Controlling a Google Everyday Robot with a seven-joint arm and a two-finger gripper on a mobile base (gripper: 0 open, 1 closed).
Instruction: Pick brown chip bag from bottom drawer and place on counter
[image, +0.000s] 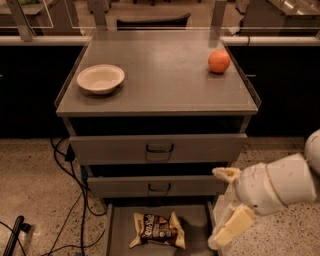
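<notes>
The brown chip bag lies flat on the floor of the open bottom drawer, dark brown with cream ends. The counter is the flat grey top of the cabinet. My gripper is at the lower right, beside the drawer's right edge and to the right of the bag, apart from it. Its two cream fingers stand spread apart, open and empty.
A cream bowl sits on the counter's left side and an orange on its back right. Two handled grey drawers stick out slightly above the bottom one. Black cables trail on the speckled floor at left.
</notes>
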